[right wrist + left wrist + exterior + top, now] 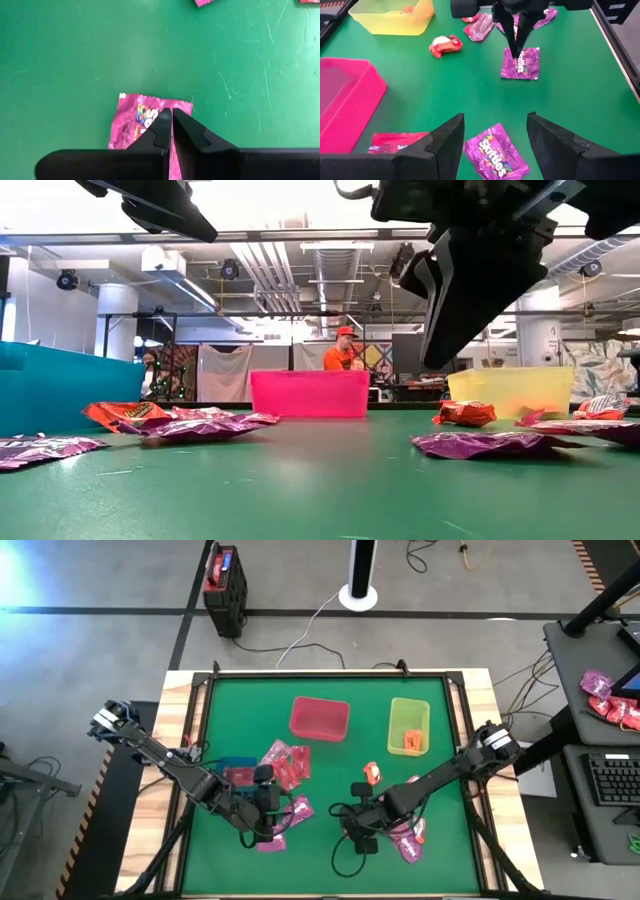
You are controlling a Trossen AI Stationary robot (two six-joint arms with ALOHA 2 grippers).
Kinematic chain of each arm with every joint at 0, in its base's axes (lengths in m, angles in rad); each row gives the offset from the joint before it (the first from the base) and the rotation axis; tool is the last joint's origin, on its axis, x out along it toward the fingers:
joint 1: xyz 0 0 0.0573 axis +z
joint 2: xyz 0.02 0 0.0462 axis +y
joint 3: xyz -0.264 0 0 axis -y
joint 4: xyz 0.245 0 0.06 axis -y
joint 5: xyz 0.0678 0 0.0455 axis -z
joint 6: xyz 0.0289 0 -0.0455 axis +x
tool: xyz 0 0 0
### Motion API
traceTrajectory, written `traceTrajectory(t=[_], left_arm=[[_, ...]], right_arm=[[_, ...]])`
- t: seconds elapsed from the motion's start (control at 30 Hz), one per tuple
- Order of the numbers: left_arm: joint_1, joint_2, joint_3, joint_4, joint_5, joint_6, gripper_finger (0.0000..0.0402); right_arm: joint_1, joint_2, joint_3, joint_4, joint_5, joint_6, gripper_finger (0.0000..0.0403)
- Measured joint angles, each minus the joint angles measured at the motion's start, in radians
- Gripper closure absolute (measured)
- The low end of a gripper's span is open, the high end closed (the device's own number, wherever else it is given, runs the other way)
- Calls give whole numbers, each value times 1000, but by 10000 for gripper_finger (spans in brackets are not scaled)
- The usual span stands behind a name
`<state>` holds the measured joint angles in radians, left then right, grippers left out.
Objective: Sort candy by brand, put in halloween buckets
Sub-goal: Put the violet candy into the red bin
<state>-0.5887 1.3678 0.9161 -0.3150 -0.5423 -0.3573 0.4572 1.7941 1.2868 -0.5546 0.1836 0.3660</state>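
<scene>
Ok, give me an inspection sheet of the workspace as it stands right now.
Surface: green mat in a wooden frame, no spills seen.
Job's things: pink bin looks empty; yellow-green bin holds orange packets; blue bin partly hidden under the left arm. Purple and red candy packets lie loose mid-mat; one orange packet sits near the yellow-green bin.
Clutter: nothing seen on the mat.
Grippers: left gripper open above a purple Skittles packet; right gripper closed, its tips over another purple packet.
Cables: loops trail by each wrist; a white cable runs on the floor.
Surroundings: black-and-red box on the floor; a person in orange far behind.
</scene>
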Motion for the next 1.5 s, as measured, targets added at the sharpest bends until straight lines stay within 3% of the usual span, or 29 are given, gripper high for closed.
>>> traceTrajectory(t=[0.27,0.67,0.87,1.03,1.37,1.5], left_arm=[[0,0,0,0,0,0,203],[0,0,0,0,-1,0,203],[0,0,0,0,-2,0,203],[0,0,0,0,-2,0,203],[0,0,0,0,-2,0,203],[0,0,0,-2,-16,16,203]], right_arm=[[0,16,0,10,-5,17,372],[-6,86,1,17,-11,163,186],[-16,138,4,35,-35,186,147],[-24,178,6,41,-49,176,173],[-25,173,4,65,-62,106,353],[-26,157,3,78,-57,70,383]])
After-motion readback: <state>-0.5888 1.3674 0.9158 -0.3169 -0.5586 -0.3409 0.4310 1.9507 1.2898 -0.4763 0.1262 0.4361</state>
